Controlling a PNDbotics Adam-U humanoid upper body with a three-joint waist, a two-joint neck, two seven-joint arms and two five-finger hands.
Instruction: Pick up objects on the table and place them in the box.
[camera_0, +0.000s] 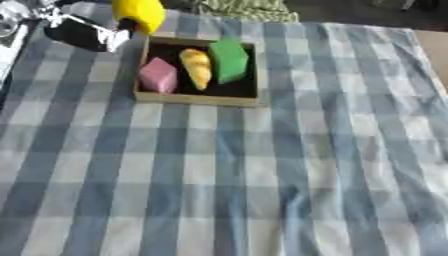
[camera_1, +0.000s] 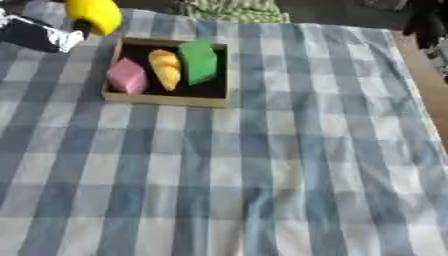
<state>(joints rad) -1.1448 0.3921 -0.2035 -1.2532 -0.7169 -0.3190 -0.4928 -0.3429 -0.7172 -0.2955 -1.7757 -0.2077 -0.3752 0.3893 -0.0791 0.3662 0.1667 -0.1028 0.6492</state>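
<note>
A shallow wooden box (camera_0: 197, 98) with a dark floor stands at the back left of the checked table. Inside it lie a pink block (camera_0: 158, 75), an orange-yellow elongated piece (camera_0: 197, 67) and a green block (camera_0: 229, 60), side by side. My left hand (camera_0: 83, 32), black and silver, comes in from the upper left and is curled on a yellow rounded object (camera_0: 140, 14), held just above and behind the box's back left corner. A dark shape (camera_1: 429, 22) at the upper right edge may be my right arm; its hand cannot be made out.
The blue and white checked cloth (camera_0: 262, 175) covers the whole table in front of the box. A green striped cloth (camera_0: 245, 9) lies beyond the far edge. The table's right edge (camera_1: 429, 85) shows bare wood.
</note>
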